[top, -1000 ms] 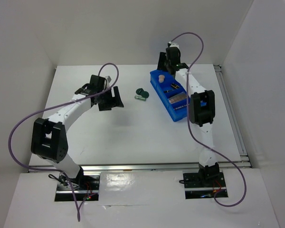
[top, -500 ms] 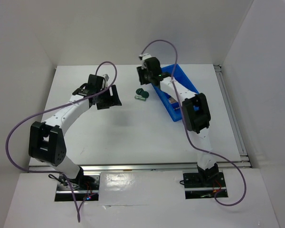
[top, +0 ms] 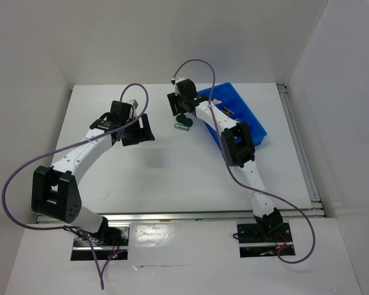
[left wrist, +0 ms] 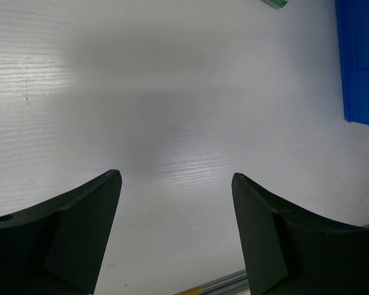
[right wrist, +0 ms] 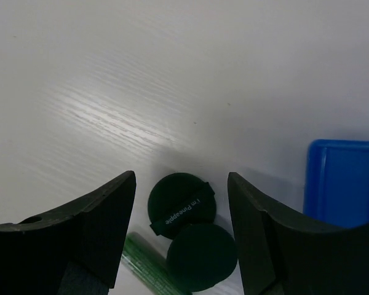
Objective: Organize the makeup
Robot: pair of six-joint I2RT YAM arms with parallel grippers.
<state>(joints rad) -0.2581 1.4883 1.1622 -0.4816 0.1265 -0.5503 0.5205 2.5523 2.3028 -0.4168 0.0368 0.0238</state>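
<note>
Two dark green round pieces (right wrist: 190, 233) lie overlapping on the table, the upper one lettered, with a green tube (right wrist: 147, 267) beside them. They show between the fingers of my right gripper (right wrist: 181, 184), which is open and empty just above them. In the top view the round pieces (top: 184, 119) and the tube (top: 182, 127) lie left of the blue bin (top: 237, 117), under my right gripper (top: 177, 104). Small makeup items (top: 226, 110) lie in the bin. My left gripper (top: 138, 130) is open and empty over bare table, left of the tube (left wrist: 277, 3).
The blue bin lies at the back right, its corner in the right wrist view (right wrist: 344, 181) and its edge in the left wrist view (left wrist: 360, 61). White walls enclose the table (top: 160, 166). A metal rail (top: 301, 153) runs along the right edge.
My right gripper has swung left from over the blue bin to above the round pieces. The bin has stayed where it was. My left gripper has drifted slightly left.
</note>
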